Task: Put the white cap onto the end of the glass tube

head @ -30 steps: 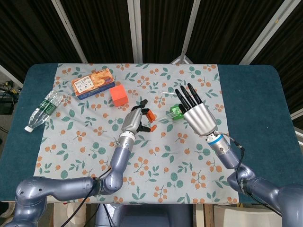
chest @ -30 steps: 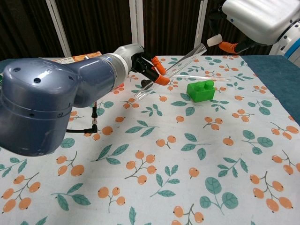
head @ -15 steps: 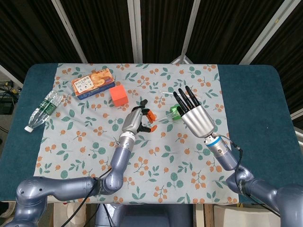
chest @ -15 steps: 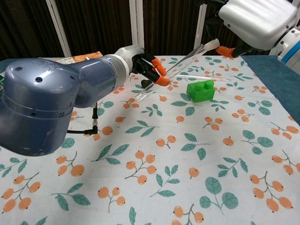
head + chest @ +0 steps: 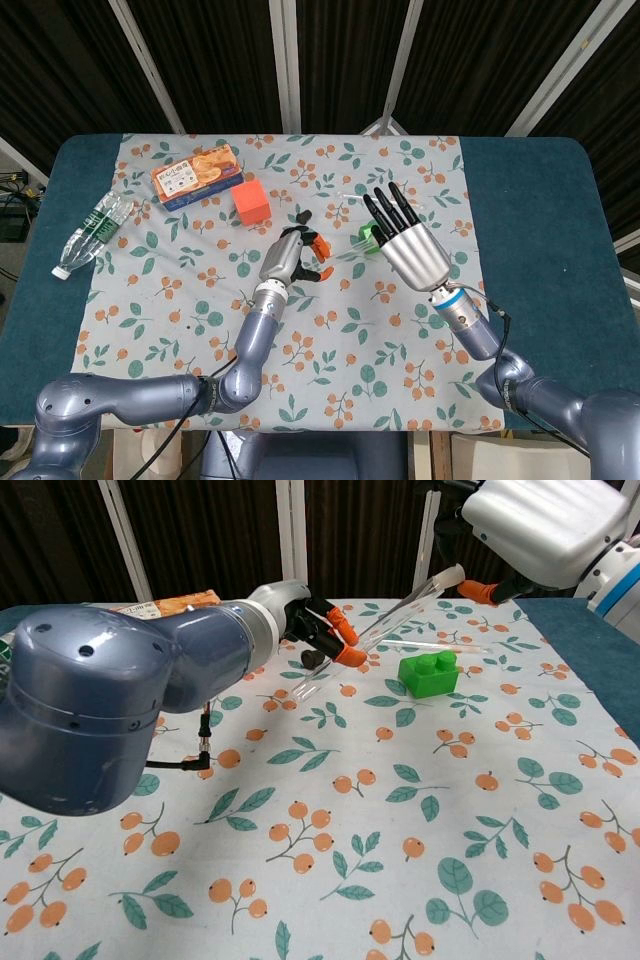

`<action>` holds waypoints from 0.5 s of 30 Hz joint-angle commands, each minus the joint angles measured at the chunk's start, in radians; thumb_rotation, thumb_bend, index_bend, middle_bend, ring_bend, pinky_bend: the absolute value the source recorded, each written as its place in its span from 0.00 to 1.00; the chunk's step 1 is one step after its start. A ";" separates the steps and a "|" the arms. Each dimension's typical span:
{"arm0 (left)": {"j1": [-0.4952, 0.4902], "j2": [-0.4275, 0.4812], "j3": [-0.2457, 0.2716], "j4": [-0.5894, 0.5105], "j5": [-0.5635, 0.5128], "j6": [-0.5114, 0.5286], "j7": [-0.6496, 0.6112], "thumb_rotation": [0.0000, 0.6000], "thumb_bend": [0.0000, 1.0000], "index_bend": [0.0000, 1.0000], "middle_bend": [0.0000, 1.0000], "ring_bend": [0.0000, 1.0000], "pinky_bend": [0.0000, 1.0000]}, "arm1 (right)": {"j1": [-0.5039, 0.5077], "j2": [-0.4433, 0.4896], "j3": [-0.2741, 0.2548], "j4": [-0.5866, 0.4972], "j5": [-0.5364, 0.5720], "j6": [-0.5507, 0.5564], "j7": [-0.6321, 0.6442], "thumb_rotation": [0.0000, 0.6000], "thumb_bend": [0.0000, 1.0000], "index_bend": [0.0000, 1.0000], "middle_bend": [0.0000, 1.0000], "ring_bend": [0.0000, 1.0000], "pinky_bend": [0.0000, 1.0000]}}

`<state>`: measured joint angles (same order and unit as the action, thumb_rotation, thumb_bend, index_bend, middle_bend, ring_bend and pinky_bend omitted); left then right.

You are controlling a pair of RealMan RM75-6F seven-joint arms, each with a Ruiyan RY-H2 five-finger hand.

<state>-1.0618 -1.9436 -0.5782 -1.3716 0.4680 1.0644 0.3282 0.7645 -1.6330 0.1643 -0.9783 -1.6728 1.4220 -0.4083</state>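
**A:** Chest view first, from the left: the left hand (image 5: 318, 630) pinches the clear glass tube (image 5: 366, 632) between its orange-tipped fingers (image 5: 347, 653), the tube slanting up towards two o'clock.

**B:** And the small white cap (image 5: 452, 575)?

**A:** Right at the tube's upper end now. A second ago it hung clear of the glass, off at two o'clock; half a second ago it had closed in. It looks seated on the tip, or nearly; I can't tell how far on.

**B:** Who's got it?

**A:** The right hand (image 5: 545, 525), at the far right, pinching it with an orange fingertip (image 5: 478, 588) behind it. From the head view that hand (image 5: 412, 250) has slid towards nine o'clock, its dark fingers spread over the green toy brick (image 5: 368, 237).

**B:** So nearly done?

**A:** I'd say so. What's left, I judge, is a push along the tube's line, then letting go.

**B:** Risk?

**A:** Pushing off-axis could lever the glass out of the left hand's pinch.
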 commanded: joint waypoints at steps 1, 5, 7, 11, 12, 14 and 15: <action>-0.001 -0.001 0.000 0.001 -0.002 0.001 0.001 1.00 0.67 0.58 0.54 0.12 0.00 | -0.001 0.000 0.000 0.002 0.001 -0.001 0.000 1.00 0.44 0.59 0.17 0.02 0.00; -0.005 -0.006 -0.005 0.005 -0.008 0.002 -0.001 1.00 0.67 0.58 0.54 0.12 0.00 | 0.000 0.000 -0.003 0.003 -0.001 0.000 0.002 1.00 0.44 0.59 0.17 0.02 0.00; -0.007 -0.009 -0.010 0.007 -0.017 0.000 -0.002 1.00 0.67 0.58 0.54 0.12 0.00 | 0.000 0.000 -0.004 0.004 -0.003 0.001 0.003 1.00 0.44 0.59 0.17 0.02 0.00; -0.012 -0.011 -0.011 0.010 -0.023 0.001 0.004 1.00 0.67 0.58 0.54 0.12 0.00 | 0.000 0.000 -0.005 0.006 -0.003 0.000 0.006 1.00 0.44 0.59 0.17 0.02 0.00; -0.013 -0.012 -0.011 0.010 -0.024 0.001 0.005 1.00 0.67 0.58 0.54 0.12 0.00 | 0.001 0.000 -0.006 0.007 -0.004 0.001 0.006 1.00 0.44 0.59 0.17 0.02 0.00; -0.016 -0.013 -0.013 0.011 -0.028 0.002 0.008 1.00 0.67 0.58 0.54 0.12 0.00 | 0.001 0.000 -0.006 0.008 -0.005 0.002 0.008 1.00 0.44 0.59 0.17 0.02 0.00; -0.017 -0.013 -0.014 0.011 -0.030 0.002 0.009 1.00 0.67 0.58 0.54 0.12 0.00 | 0.001 0.000 -0.006 0.007 -0.004 0.002 0.009 1.00 0.44 0.59 0.17 0.02 0.00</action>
<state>-1.0780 -1.9563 -0.5915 -1.3610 0.4387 1.0658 0.3366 0.7651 -1.6327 0.1580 -0.9710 -1.6772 1.4243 -0.3994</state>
